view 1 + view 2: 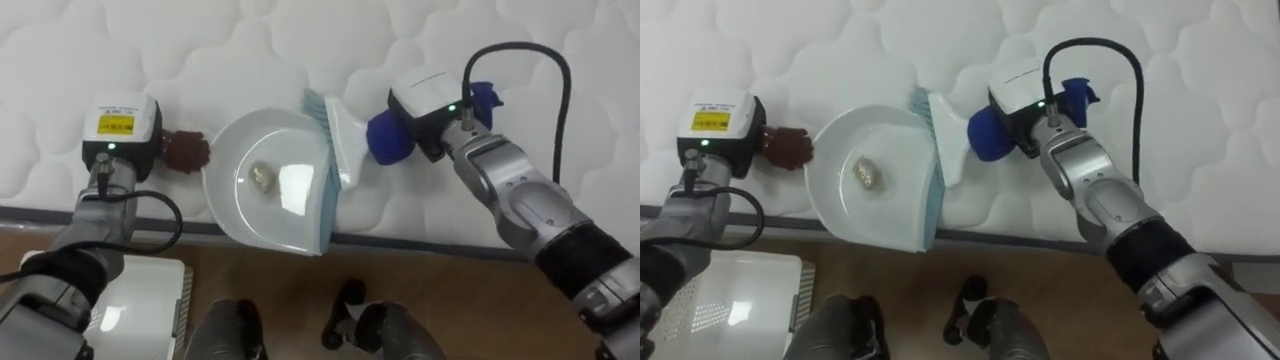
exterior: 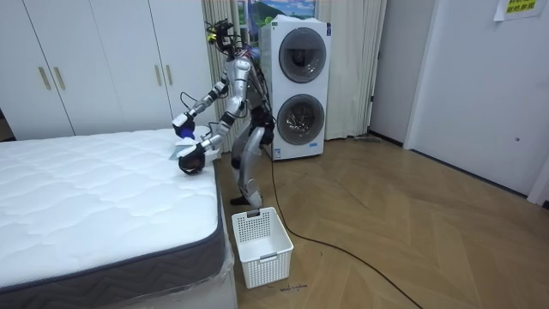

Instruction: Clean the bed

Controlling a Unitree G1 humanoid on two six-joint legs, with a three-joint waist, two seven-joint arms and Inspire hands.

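A white dustpan (image 1: 290,215) lies at the mattress's near edge with a small crumpled scrap (image 1: 263,177) inside it. My left hand (image 1: 125,130) is at the pan's left, curled round its brown handle (image 1: 186,151). A hand brush (image 1: 340,140) with pale blue bristles rests at the pan's upper right rim. My right hand (image 1: 430,110) is shut on the brush's blue handle (image 1: 390,138). In the room view I stand at the bed's side, leaning over it with both hands (image 2: 190,146) on the mattress.
The white quilted mattress (image 1: 500,40) runs away from me; its dark edge (image 1: 450,245) crosses below the pan. A white laundry basket (image 2: 262,245) stands on the wooden floor by my feet. Stacked washing machines (image 2: 300,86) stand behind me.
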